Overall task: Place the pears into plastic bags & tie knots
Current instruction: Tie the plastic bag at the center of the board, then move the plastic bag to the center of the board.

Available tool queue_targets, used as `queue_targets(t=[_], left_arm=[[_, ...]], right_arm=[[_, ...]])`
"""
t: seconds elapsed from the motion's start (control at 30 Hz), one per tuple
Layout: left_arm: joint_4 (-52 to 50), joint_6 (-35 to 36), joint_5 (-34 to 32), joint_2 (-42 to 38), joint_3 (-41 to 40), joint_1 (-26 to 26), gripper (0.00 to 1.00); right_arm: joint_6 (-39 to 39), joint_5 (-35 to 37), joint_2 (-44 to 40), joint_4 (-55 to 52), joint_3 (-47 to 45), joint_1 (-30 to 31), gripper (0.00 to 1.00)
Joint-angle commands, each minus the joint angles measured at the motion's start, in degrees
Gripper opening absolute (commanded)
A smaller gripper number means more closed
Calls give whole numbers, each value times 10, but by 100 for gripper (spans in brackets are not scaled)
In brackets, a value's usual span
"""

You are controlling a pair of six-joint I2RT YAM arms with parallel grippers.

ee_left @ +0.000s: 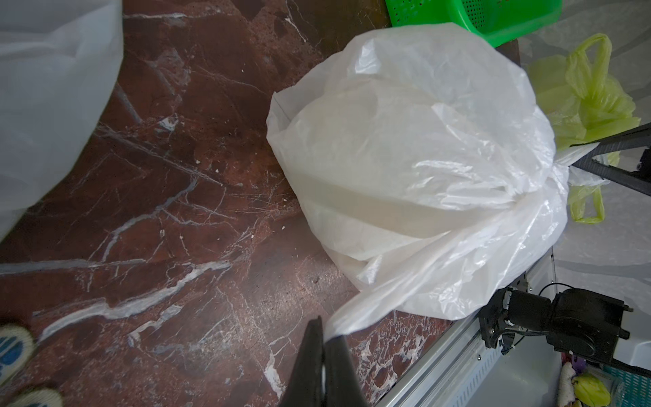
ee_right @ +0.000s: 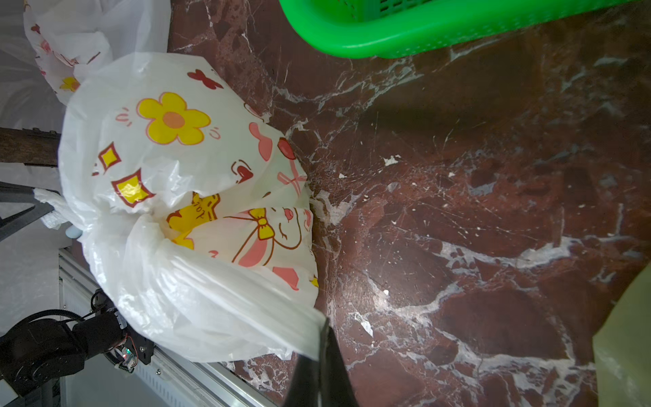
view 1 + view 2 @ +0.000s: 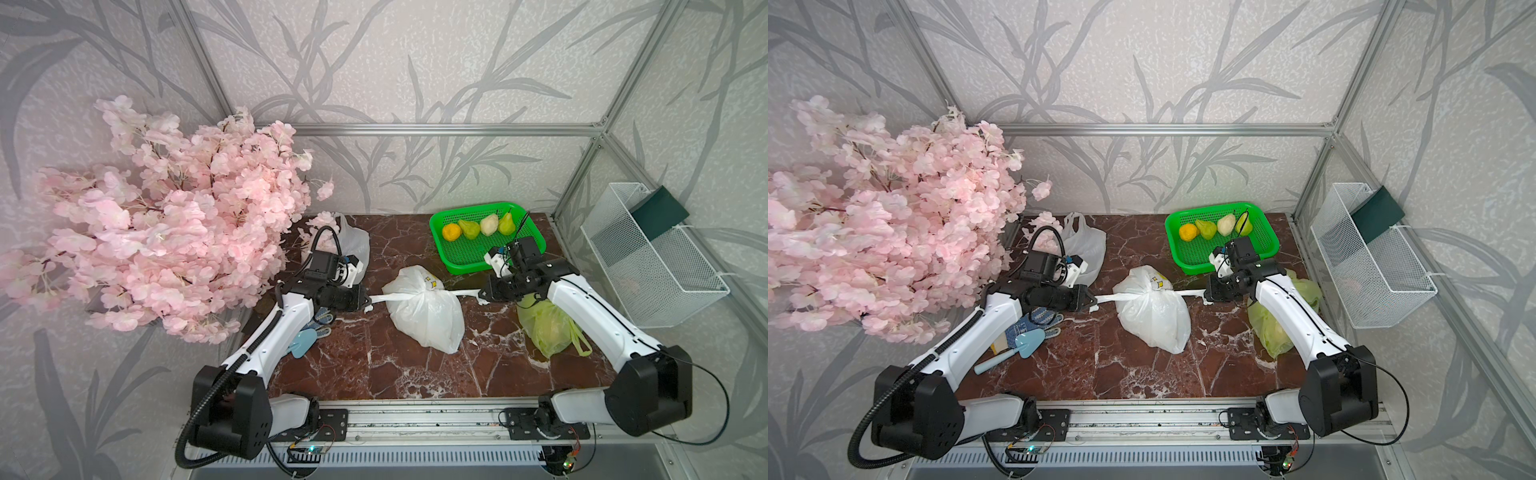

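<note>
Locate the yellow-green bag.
The yellow-green bag lies on the table's right side in both top views, partly under the right arm, near the green basket.

Pale wallpaper [image 3: 415, 62] bore grey leaf shapes, aluminium frame rails [image 3: 436, 129] crossed it, red-brown marbled tabletop [image 3: 374, 365] lay below, pink blossom branches [image 3: 166, 216] crowded one side.

Bright even light, soft shadows, bowed edges

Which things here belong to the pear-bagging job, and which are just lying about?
Job: middle white bag, handles gripped by left hand and right hand; yellow-green bag; far white bag; pears in green basket.
Lying about: orange fruit, pink blossoms, blue trowel, glove, wire basket.
</note>
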Motion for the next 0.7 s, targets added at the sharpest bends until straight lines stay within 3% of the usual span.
queue_targets(t=[0.0,0.07,0.1,0.13,0.2,0.3,0.53,0.67], left_arm=[[-50,16,-89,6,20,27,0],[-44,9,-24,2,33,27,4],[-34,-1,16,-6,37,26,14],[-18,-11,46,-18,39,25,26],[21,-35,63,-49,34,23,41],[26,-37,58,-80,47,18,57],[-42,9,24,-101,92,-25,59],[-27,23,-41,-100,85,-34,59]], right_arm=[[-1,120,-25,-57,24,-24,1],[-20,118,-40,-80,55,17,40],[-31,147,-48,-94,78,55,54],[-42,181,-54,-101,98,96,64],[-53,212,-45,-120,132,154,73],[-41,199,-7,-122,142,221,77],[80,134,39,-63,62,368,66],[174,82,72,81,-11,385,61]])
